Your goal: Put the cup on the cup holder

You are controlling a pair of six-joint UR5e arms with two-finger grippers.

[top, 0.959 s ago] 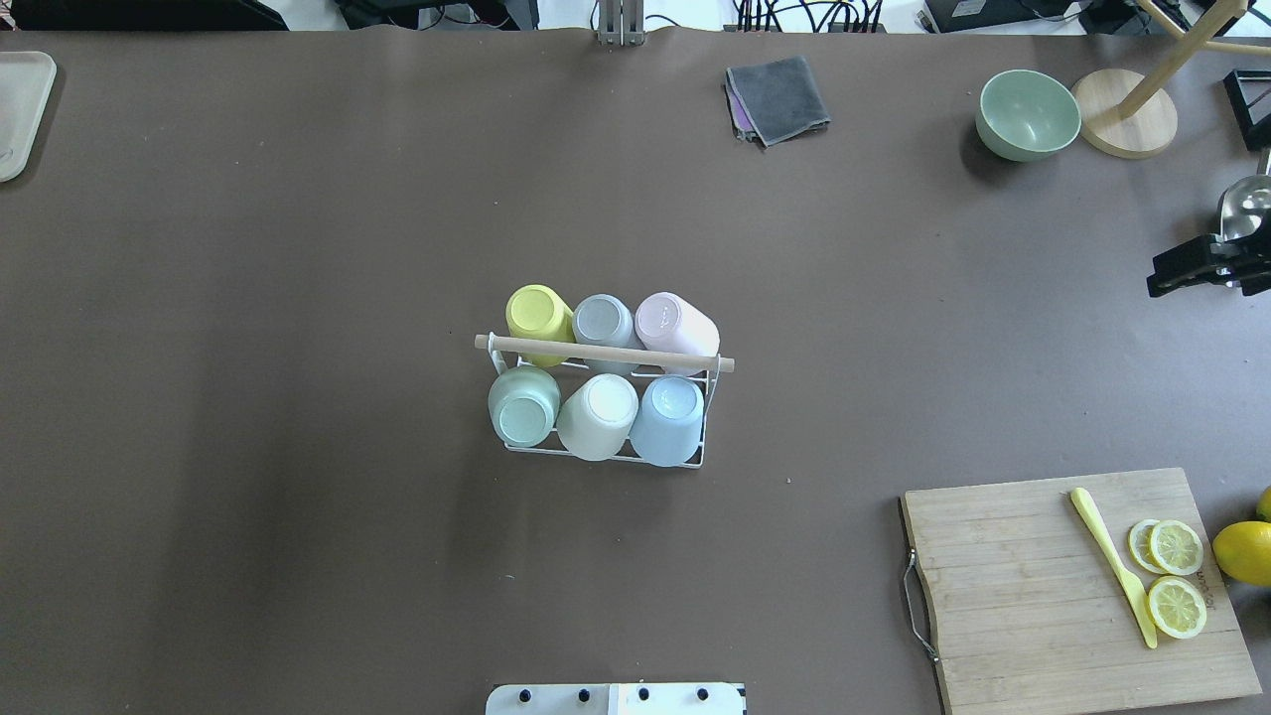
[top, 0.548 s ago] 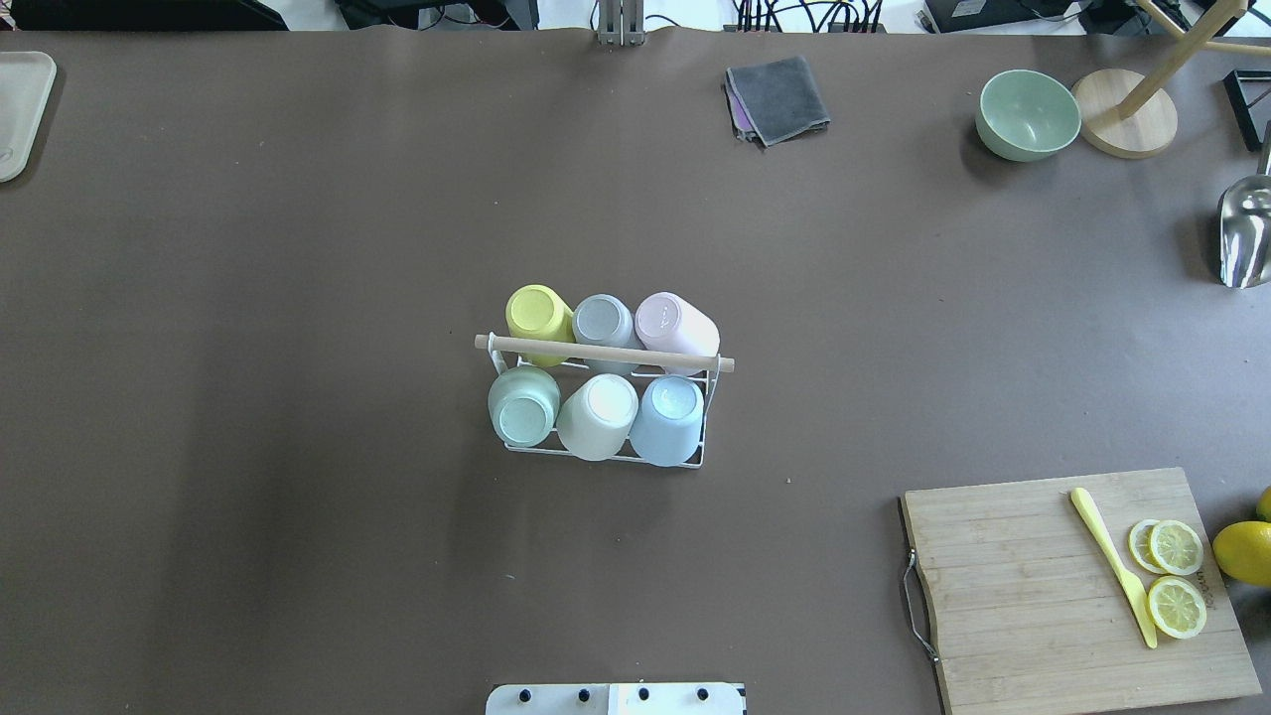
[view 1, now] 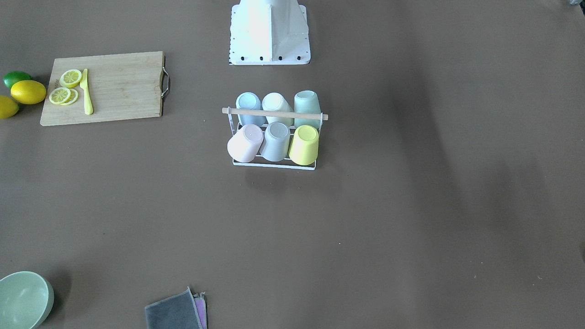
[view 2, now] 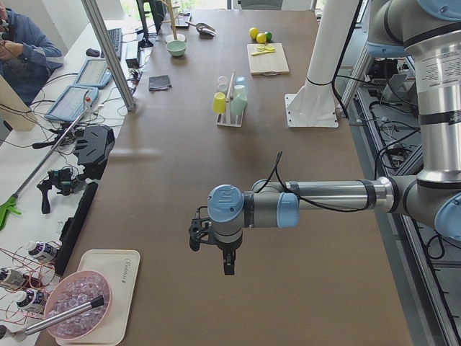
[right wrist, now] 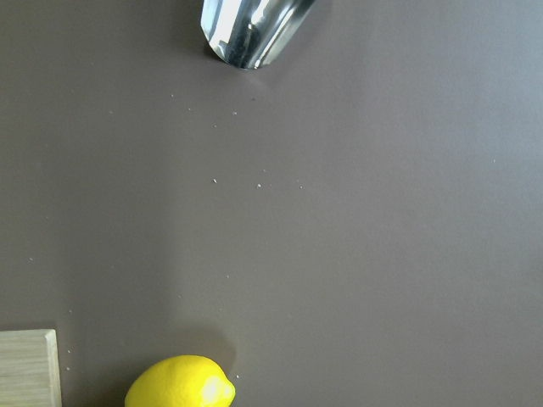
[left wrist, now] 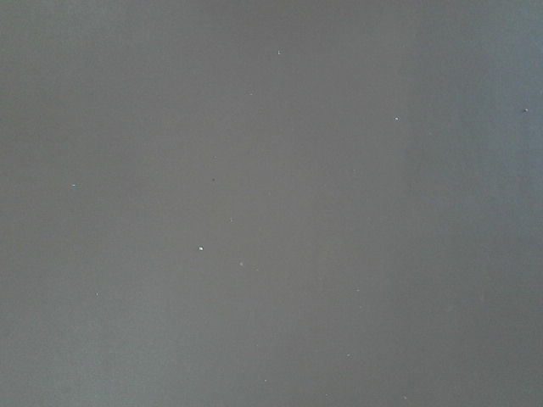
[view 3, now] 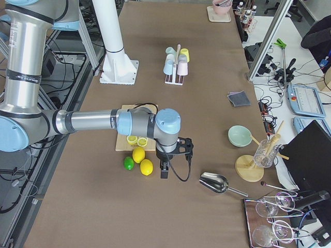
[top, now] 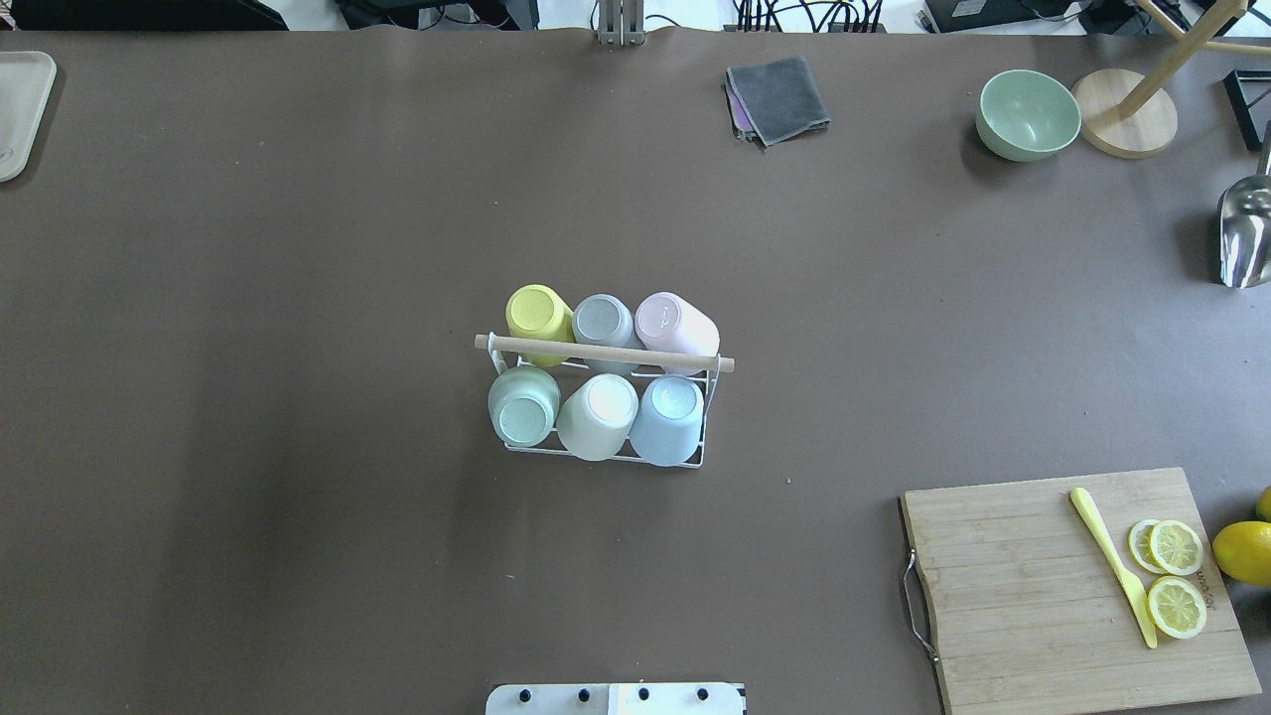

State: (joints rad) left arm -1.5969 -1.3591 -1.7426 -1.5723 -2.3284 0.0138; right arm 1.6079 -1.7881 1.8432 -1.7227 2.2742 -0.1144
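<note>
At desk point(top: 298, 248) centre, six cups point(top: 599, 415) sit bottoms-up on the holder point(top: 606, 353); judged light, rigid, smooth, so pinch across a sidewall; whether either arm's jaws are spread cannot be told.

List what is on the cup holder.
Six upside-down cups: yellow cup, grey cup, pink cup in the row farther from the robot; green cup, cream cup, blue cup in the nearer one. The cup holder's prongs are covered by them.

The left arm point(view 2: 331, 196) and right arm point(view 3: 88, 122) are showing silver tubes with pale blue joint caps — black cables point(view 2: 276, 167) are looping down to the black left gripper point(view 2: 213, 254) and right gripper point(view 3: 175, 161)
</note>
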